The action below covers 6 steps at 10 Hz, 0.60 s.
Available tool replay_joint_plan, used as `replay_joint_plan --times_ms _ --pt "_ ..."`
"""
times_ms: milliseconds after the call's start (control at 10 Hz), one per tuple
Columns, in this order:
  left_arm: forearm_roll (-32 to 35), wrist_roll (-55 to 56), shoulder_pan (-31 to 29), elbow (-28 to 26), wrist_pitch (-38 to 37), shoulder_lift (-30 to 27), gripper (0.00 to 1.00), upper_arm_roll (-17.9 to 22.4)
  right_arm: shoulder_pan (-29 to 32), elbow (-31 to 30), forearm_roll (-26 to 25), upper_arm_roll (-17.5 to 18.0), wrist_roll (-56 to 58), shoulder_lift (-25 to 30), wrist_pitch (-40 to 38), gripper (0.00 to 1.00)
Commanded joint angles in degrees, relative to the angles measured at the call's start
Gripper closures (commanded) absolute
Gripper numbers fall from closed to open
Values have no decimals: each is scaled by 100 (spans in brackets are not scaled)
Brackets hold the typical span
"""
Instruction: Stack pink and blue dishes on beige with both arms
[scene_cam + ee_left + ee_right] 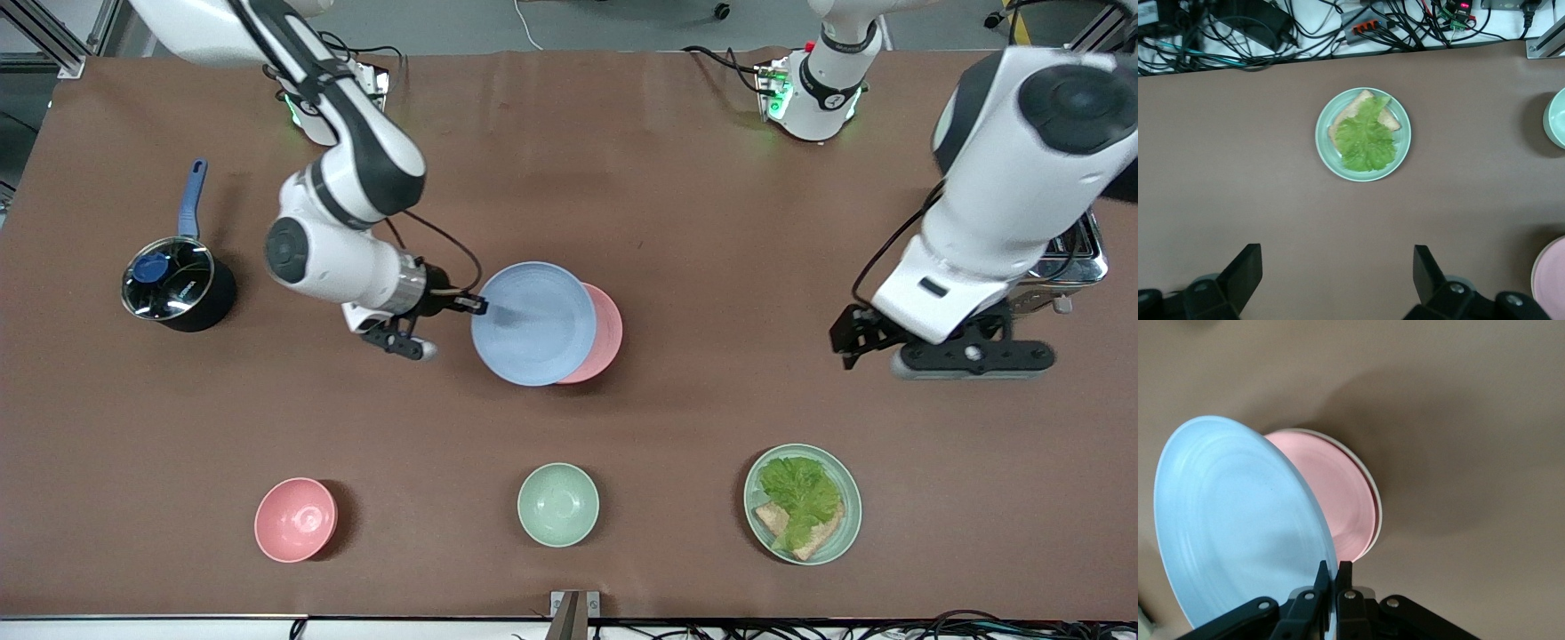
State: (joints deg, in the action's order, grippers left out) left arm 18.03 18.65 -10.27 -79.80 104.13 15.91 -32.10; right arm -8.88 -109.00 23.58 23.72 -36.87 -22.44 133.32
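My right gripper [477,305] [1336,570] is shut on the rim of the light blue plate [533,323] [1231,520]. It holds the plate tilted above the middle of the table, partly over the pale pink plate [605,333] [1338,497]. The pink plate lies on the beige plate [1377,510], of which only a thin cream rim shows in the right wrist view; the front view hides it. My left gripper [973,358] [1338,280] hangs open and holds nothing, over bare table toward the left arm's end. An edge of the pink plate [1551,277] shows in the left wrist view.
A mint-green plate with lettuce and bread [803,503] [1363,133], a mint bowl [558,503] [1557,117] and a small pink bowl [295,519] stand near the front camera. A black pot with a blue handle [173,280] is at the right arm's end. A metal appliance [1071,262] sits under the left arm.
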Motion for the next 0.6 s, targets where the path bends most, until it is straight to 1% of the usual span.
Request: replay_joint_plan --times_ms 0,100,200,300,400,500 --pt "-326 -343 -272 -212 -418 -307 0 2 -297 -68 -81 19 -232 -409 762 99" --pt "-623 -701 -213 -247 -481 -604 0 297 -395 -190 -81 19 -241 -576 1157 99" --pt "-1000 -1114 179 -308 -543 -816 0 970 -430 -418 -81 19 -233 -613 1527 99" --pt "-1256 -1553 566 -309 -917 -966 0 1604 -535 -524 -81 19 -241 -622 1661 99" --pt "-1433 -1566 796 -343 -1269 -1141 0 1915 -571 -630 -81 19 -241 -639 1758 98" --pt "-1452 -1523 920 -483 -1464 -1317 0 2031 -641 -709 -81 19 -233 -700 1994 98"
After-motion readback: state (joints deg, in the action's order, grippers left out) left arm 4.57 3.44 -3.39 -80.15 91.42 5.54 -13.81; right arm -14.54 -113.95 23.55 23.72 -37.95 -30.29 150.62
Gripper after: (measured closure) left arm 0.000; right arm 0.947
